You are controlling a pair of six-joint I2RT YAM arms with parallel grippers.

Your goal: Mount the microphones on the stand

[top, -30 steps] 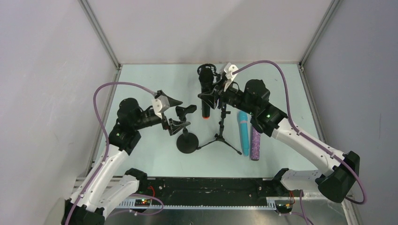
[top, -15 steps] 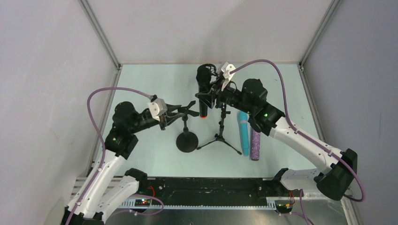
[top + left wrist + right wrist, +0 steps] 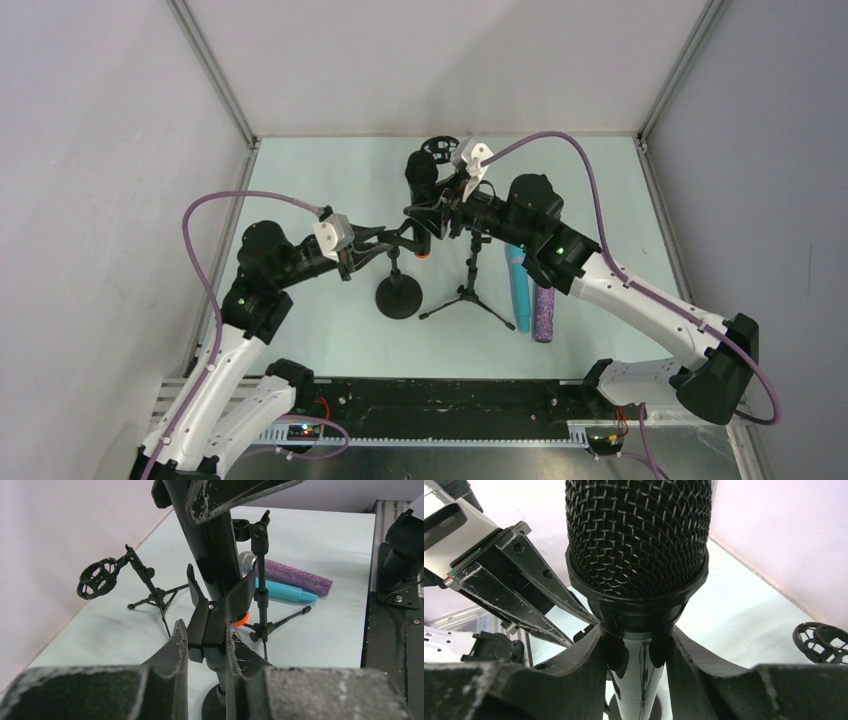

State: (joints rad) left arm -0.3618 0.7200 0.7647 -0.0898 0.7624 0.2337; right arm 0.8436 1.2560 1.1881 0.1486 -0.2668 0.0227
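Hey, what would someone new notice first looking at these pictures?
Mid-table, the right pincer holds a black microphone head up, orange end down, at the clip that the left pincer pinches on a round-base stand. To the right, beside a tripod stand, a cyan microphone and a glittery purple microphone lie side by side on the table.

**Both arms met mid-table, jaws closed**

The white-and-black left arm (image 3: 225,355) stood up from its base with the elbow bent and pointed rightward. Its black two-finger left gripper (image 3: 206,630) was held level and pinched on a black spring clip (image 3: 199,611). The matching right arm (image 3: 640,300) stretched leftward across the table, wrist raised. Its right gripper (image 3: 636,652) was clamped round the shaft of a black mesh-headed microphone (image 3: 639,535).
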